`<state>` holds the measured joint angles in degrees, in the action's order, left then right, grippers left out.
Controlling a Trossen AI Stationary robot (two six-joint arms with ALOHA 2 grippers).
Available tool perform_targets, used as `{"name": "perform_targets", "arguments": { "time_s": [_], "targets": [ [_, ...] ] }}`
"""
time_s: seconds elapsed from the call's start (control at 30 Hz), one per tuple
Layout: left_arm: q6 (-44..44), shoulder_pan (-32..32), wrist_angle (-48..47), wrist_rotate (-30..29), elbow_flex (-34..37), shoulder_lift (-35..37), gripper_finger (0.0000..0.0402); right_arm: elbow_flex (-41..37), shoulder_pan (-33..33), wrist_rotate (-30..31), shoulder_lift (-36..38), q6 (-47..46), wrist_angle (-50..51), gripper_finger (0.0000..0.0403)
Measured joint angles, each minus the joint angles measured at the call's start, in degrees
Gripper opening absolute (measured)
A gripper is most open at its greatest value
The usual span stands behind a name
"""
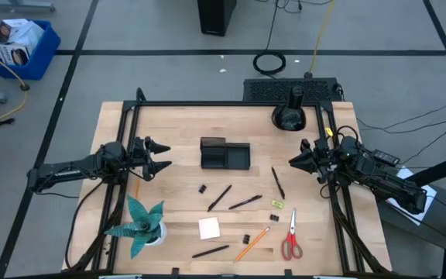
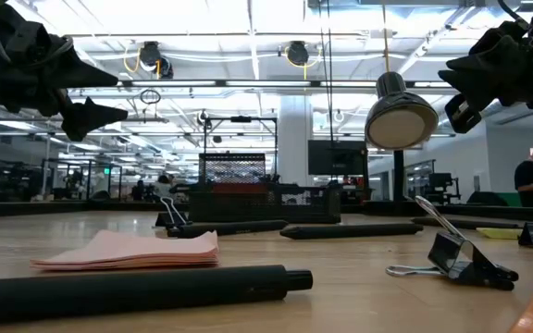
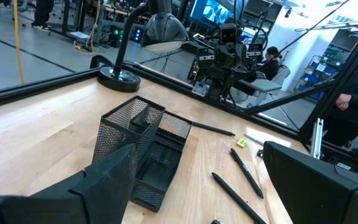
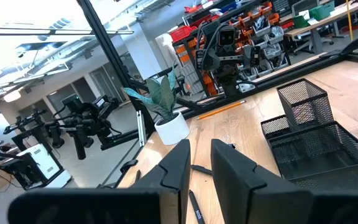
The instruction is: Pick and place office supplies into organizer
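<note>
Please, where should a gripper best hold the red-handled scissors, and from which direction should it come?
The scissors lie flat and closed near the table's front right, handles toward the front edge. Probably best is to come straight down and pinch across the narrow blades just above the handle loops. The right gripper hovers nearer.

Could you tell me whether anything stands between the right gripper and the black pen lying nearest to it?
Nothing visible does. The right gripper hangs above bare wood, and the slim black pen lies just in front of it with nothing on the light wooden table between them. The black mesh organizer sits farther left.
</note>
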<state>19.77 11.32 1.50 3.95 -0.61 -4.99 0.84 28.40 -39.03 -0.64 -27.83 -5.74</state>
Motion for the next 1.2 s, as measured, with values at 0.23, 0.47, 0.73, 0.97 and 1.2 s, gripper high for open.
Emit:
{"name": "perform_targets", "arguments": {
  "time_s": [0.23,0.47,0.73,0.97,1.2],
  "targets": [
    [0.0,0.0,0.0,0.0,0.0,0.0,0.0351,0.0,0.0,0.0,0.0,0.0,0.0,0.0059],
    [0.0,0.0,0.0,0.0,0.0,0.0,0.0351,0.0,0.0,0.0,0.0,0.0,0.0,0.0059],
    [0.4,0.0,0.2,-4.3,0.0,0.0,0.0351,0.0,0.0,6.6,0.0,1.3,-2.5,0.0059],
    [6.8,0.0,4.1,-8.0,0.0,0.0,0.0351,0.0,0.0,11.9,0.0,1.8,-4.0,0.0059],
    [15.7,0.0,13.6,-6.7,0.0,0.0,0.0351,0.0,-2.4,11.9,-0.2,3.1,-3.5,0.0059]
  ]
}}
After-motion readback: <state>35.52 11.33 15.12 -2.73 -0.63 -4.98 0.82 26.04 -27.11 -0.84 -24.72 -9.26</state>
